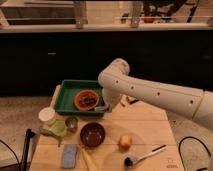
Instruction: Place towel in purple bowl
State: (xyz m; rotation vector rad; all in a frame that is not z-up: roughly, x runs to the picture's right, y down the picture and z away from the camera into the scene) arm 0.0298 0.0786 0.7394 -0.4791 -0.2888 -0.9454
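Observation:
The purple bowl [93,134] stands empty on the wooden table [145,125], left of centre. A green crumpled cloth, which looks like the towel [54,131], lies at the table's left edge, left of the bowl. My gripper [103,107] hangs from the white arm [150,92] at the right edge of the green tray [67,95], behind the bowl and well to the right of the towel. It holds a small grey thing.
An orange bowl [86,99] with dark contents sits in the tray. A white cup [46,115] and a metal cup [71,123] stand by the towel. A blue sponge [69,155], a banana [89,160], a yellowish round fruit [125,142] and a brush [145,156] lie along the front.

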